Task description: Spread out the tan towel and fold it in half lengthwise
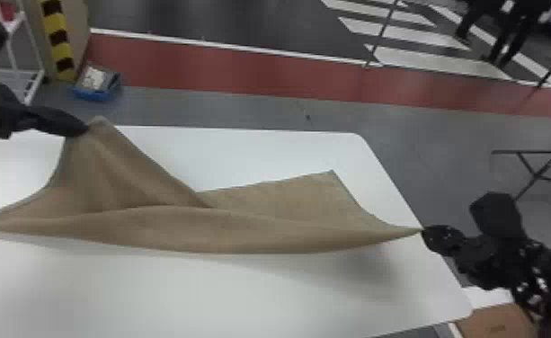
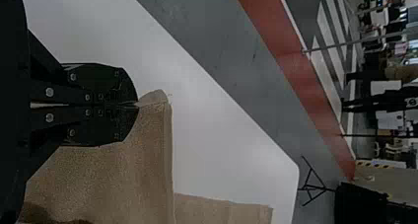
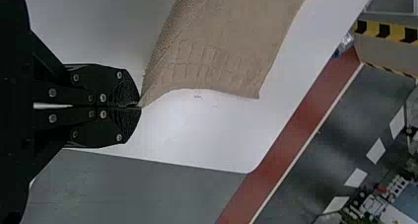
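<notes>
My left gripper (image 1: 85,130) holds a raised corner of the tan towel (image 1: 242,229) above the table's far left part. At the right edge of the table, my right gripper (image 1: 424,230) grips another corner, with the near edge stretched between the two sides and slightly lifted. The towel's far right corner lies flat on the table. In the left wrist view the left gripper (image 2: 138,105) is shut on the towel (image 2: 123,169). The right gripper (image 3: 140,107) is likewise shut on the towel's corner (image 3: 226,51) in the right wrist view.
The white table (image 1: 197,296) has a rounded far right corner. A cardboard box (image 1: 496,321) is beside its near right corner. Beyond the table are a blue bin (image 1: 94,85) on the floor, a white rack (image 1: 36,74) and a black stand (image 1: 544,177).
</notes>
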Available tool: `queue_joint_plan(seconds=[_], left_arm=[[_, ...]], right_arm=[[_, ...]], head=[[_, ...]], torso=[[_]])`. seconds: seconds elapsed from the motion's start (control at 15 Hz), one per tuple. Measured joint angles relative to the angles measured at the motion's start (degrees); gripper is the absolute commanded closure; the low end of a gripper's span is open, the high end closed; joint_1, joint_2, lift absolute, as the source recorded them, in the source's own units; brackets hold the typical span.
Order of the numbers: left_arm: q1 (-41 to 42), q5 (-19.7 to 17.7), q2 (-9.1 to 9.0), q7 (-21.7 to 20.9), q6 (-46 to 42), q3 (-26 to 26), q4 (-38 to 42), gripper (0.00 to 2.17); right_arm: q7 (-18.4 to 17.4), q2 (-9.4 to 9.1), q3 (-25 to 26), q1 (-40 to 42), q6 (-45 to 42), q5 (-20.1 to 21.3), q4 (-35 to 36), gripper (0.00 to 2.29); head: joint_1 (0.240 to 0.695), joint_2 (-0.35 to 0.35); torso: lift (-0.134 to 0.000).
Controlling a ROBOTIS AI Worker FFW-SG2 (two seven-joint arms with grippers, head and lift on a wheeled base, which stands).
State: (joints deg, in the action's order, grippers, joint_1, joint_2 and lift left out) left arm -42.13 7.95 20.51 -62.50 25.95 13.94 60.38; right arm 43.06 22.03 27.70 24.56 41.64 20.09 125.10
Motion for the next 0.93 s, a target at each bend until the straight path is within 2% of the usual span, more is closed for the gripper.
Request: queue_joint_plan(seconds=[0.07,0.2,0.33,0.4,0.67,0.8,0.93], left_arm=[[-0.8,-1.6,1.06,0.1,0.3,-1.3,0.3,1.65],[-3.3,-3.3,2.56,2.0,0.3,-3.6,-0.7,1.65],[-7.2,-4.2,2.69,4.8,-0.3,-4.0,-4.0,1.65],[-9.4,-4.4,2.35,6.5,-1.1,-3.8,-6.2,1.65],[-16.1,-3.7,-0.37,12.2,-6.3,-2.9,-13.9,1.65],[-19.3,-3.5,-1.68,14.6,-8.8,-2.8,-17.1,1.65],[-21.2,-4.7,-1.48,14.9,-9.3,-4.2,-17.6,1.65]], right_arm=[[-2.7,-0.51,-0.6,-2.2,2.1,-1.2,0.0,1.66],[-8.4,-1.51,-3.2,-8.3,6.2,-2.5,-1.5,1.66],[-12.8,-2.69,-6.1,-15.5,7.8,-2.7,-5.8,1.66],[-14.1,-3.55,-7.3,-19.6,7.8,-2.8,-8.8,1.66],[-17.6,-7.11,-10.5,-34.0,5.1,-2.7,-20.5,1.66],[-19.3,-8.89,-11.2,-43.0,3.3,-2.0,-26.8,1.66],[-19.9,-9.15,-10.4,-51.2,2.4,-1.6,-31.4,1.66]], head=[[0.695,-0.260],[0.659,-0.226],[0.621,-0.202],[0.582,-0.183],[0.514,-0.160],[0.444,-0.150],[0.390,-0.149]], torso=[[-0.123],[-0.123],[-0.123],[-0.123],[-0.123],[-0.123],[-0.123]])
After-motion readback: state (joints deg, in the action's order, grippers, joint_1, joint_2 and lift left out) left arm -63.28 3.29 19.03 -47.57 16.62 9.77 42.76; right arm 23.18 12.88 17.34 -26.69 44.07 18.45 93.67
